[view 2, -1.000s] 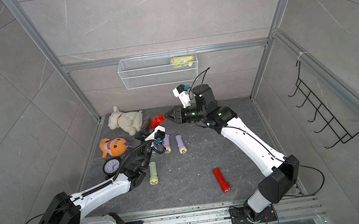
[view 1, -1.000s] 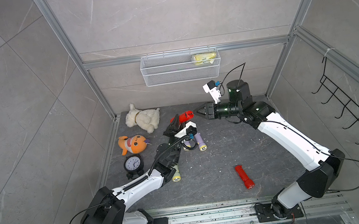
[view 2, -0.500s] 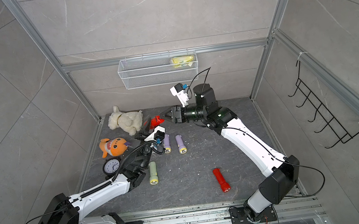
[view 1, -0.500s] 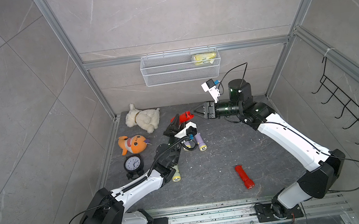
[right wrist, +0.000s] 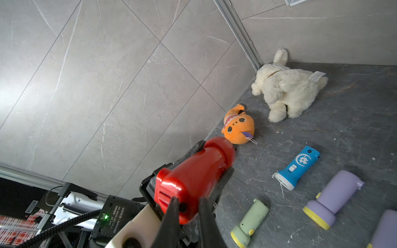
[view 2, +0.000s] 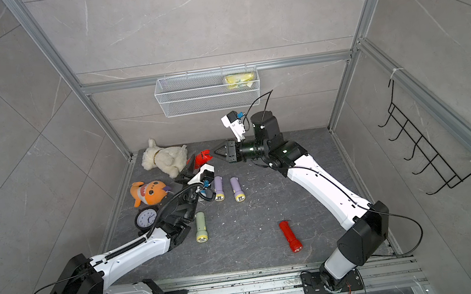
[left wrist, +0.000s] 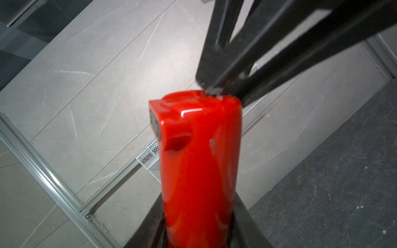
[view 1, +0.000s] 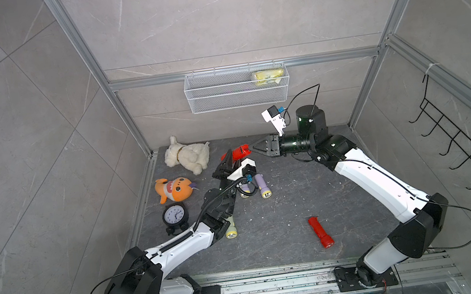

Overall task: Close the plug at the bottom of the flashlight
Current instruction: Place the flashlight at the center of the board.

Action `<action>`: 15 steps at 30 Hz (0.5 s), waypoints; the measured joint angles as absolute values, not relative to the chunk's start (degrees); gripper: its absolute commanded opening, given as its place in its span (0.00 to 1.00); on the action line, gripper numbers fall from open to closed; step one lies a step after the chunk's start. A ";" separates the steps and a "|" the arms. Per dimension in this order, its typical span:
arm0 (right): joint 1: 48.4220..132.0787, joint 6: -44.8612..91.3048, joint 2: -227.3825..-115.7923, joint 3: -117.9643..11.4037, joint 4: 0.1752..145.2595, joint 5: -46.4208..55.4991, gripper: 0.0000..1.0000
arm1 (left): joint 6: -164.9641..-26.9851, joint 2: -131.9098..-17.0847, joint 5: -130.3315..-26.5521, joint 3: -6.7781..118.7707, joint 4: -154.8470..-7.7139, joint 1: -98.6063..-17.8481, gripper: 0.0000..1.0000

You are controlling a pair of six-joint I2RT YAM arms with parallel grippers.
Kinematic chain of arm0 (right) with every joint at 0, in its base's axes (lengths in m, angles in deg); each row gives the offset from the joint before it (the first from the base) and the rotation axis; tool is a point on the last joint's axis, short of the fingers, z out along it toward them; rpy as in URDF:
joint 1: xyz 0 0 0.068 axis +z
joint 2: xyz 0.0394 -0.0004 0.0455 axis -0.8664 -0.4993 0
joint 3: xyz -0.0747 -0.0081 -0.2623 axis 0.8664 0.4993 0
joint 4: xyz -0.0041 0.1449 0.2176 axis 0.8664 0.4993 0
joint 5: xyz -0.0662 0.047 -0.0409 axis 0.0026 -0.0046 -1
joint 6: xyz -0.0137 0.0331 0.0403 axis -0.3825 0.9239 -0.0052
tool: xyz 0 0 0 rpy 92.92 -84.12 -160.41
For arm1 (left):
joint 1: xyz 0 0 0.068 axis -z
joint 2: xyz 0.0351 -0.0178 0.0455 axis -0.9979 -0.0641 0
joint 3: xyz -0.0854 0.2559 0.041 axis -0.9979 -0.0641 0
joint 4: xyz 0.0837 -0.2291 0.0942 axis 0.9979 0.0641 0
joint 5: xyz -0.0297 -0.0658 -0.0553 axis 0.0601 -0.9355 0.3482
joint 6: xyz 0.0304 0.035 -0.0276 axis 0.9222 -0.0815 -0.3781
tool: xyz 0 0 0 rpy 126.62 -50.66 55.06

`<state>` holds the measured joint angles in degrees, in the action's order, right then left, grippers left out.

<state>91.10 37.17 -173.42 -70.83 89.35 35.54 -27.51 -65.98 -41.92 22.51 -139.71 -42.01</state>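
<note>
A red flashlight (view 1: 239, 152) (view 2: 202, 157) is held up off the floor near the back, with my left gripper (view 1: 228, 161) (left wrist: 198, 225) shut on its body. Its bottom end (left wrist: 193, 103) points toward my right arm. My right gripper (view 1: 254, 149) (view 2: 214, 153) (right wrist: 188, 199) has its jaws drawn almost together. The fingertips (left wrist: 211, 91) press against that bottom end. In the right wrist view the end face (right wrist: 169, 193) shows slots and a small dark hole. The plug itself is hidden behind the fingertips.
On the dark floor lie another red flashlight (view 1: 320, 231), two purple ones (view 1: 262, 186), a green one (view 2: 200, 226) and a blue one (right wrist: 297, 167). A white plush dog (view 1: 187, 157), an orange plush (view 1: 173, 190) and a clock (view 1: 175, 216) sit at the left. A wire basket (view 1: 236, 92) hangs on the back wall.
My right gripper has moved left up to the flashlight's bottom end, and its jaws have closed from partly open. The left gripper has kept the flashlight in place.
</note>
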 measured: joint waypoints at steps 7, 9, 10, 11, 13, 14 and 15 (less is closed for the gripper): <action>91.10 36.82 -173.42 -70.74 89.39 35.37 0.09 | -27.62 -65.65 -41.70 22.51 -139.53 -42.05 0.00; 91.05 35.90 -173.20 -70.37 89.81 34.69 0.11 | -27.77 -65.39 -41.66 22.51 -138.75 -42.05 0.00; 90.96 35.46 -172.94 -70.04 90.18 34.23 0.12 | -27.84 -65.13 -41.72 22.51 -137.94 -42.01 0.00; 90.75 34.57 -172.46 -69.56 91.10 33.18 0.13 | -28.04 -64.74 -41.70 22.51 -136.78 -41.92 0.00; 90.05 32.91 -171.06 -68.25 93.68 30.06 0.13 | -28.93 -63.47 -41.68 22.51 -134.53 -41.66 0.00; 89.52 31.99 -170.16 -67.57 95.27 27.92 0.14 | -29.74 -62.18 -41.55 22.51 -132.87 -41.57 0.00; 88.93 31.01 -169.07 -66.94 97.26 24.99 0.14 | -30.64 -60.80 -41.22 22.51 -131.25 -41.55 0.00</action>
<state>88.93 31.01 -169.07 -66.94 97.26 24.99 -30.64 -60.80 -41.22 22.51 -131.25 -41.55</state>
